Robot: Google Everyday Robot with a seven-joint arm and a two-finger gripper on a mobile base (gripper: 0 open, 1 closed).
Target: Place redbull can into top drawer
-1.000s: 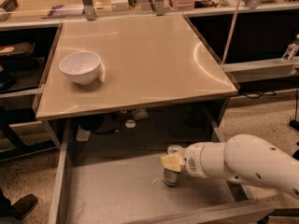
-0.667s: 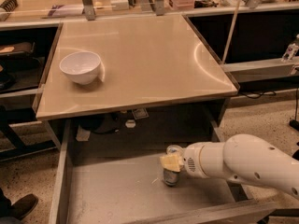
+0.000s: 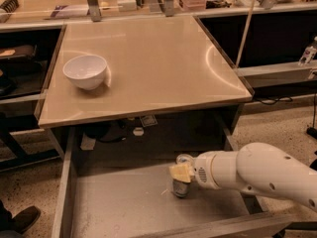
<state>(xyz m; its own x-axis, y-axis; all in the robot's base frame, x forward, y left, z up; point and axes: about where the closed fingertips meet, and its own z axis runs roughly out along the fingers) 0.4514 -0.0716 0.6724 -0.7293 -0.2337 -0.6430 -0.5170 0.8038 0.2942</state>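
The claw (image 3: pixel 181 171) reaches into the top drawer (image 3: pixel 119 207), opening around the redbull can (image 3: pixel 179 188) near its top; the can stands on the drawer floor. If the claw drags sideways while letting go, that slim can could topple.

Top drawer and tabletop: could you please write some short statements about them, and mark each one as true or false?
1. The top drawer is pulled open. True.
2. The white bowl lies upside down on the tabletop. False: it sits with its opening upward, on the left part of the tabletop.
3. The redbull can is beside the bowl. False: it is inside the drawer, right of the middle.
4. The end effector is at the can, down in the drawer. True.
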